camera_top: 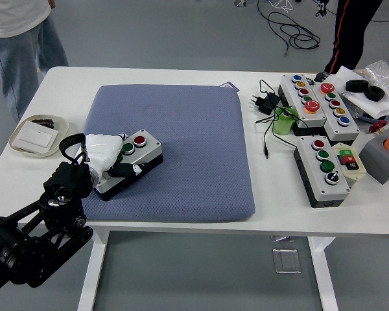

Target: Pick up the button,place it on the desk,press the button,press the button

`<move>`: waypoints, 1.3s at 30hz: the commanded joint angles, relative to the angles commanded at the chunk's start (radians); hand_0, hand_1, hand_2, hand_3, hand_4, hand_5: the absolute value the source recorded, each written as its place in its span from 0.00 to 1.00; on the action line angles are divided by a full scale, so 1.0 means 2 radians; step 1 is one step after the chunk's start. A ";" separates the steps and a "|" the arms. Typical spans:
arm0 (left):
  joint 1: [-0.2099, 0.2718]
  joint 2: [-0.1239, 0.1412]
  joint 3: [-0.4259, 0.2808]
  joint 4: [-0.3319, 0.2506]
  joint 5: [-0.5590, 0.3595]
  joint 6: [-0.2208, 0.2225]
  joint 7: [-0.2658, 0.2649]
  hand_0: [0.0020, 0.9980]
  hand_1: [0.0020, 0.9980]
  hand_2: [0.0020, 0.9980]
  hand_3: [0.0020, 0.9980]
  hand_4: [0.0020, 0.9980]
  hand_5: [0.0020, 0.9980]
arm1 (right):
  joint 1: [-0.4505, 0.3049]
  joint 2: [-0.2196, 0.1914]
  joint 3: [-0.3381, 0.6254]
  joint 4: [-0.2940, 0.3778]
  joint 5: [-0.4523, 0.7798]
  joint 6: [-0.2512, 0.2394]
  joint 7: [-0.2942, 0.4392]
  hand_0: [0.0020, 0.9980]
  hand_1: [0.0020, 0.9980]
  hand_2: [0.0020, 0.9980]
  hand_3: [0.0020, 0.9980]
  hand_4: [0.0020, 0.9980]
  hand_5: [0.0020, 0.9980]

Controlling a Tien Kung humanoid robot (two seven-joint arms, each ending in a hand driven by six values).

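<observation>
The grey button box, with a red and a green button on top, lies at the left-centre of the frame on the blue cushion. The left hand, white-gloved, is clenched around the box's near-left end. A white dish sits further left on the white table.

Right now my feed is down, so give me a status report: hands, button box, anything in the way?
Left hand shut on button box, on the blue pad. Right hand not in view. Nothing blocking around the box.
</observation>
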 joint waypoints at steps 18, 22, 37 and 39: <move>-0.023 0.039 0.045 0.020 0.000 0.050 -0.112 0.29 0.24 0.25 0.36 0.47 0.00 | 0.000 -0.003 -0.007 0.000 0.014 -0.003 0.001 0.63 0.56 0.64 0.57 0.31 0.27; -0.040 0.049 0.054 0.024 0.000 0.059 -0.134 0.29 0.24 0.25 0.34 0.47 0.00 | 0.001 -0.003 -0.005 0.000 0.010 -0.003 0.000 0.63 0.56 0.64 0.57 0.31 0.27; -0.089 0.064 0.075 0.064 0.000 0.084 -0.313 0.30 0.25 0.26 0.35 0.50 0.00 | 0.002 -0.002 -0.005 0.000 0.008 -0.002 -0.003 0.63 0.56 0.64 0.57 0.31 0.26; -0.092 0.058 0.072 0.078 0.000 0.098 -0.342 0.31 0.24 0.25 0.34 0.49 0.00 | 0.002 -0.001 -0.005 0.000 0.006 -0.002 -0.003 0.63 0.56 0.64 0.57 0.31 0.26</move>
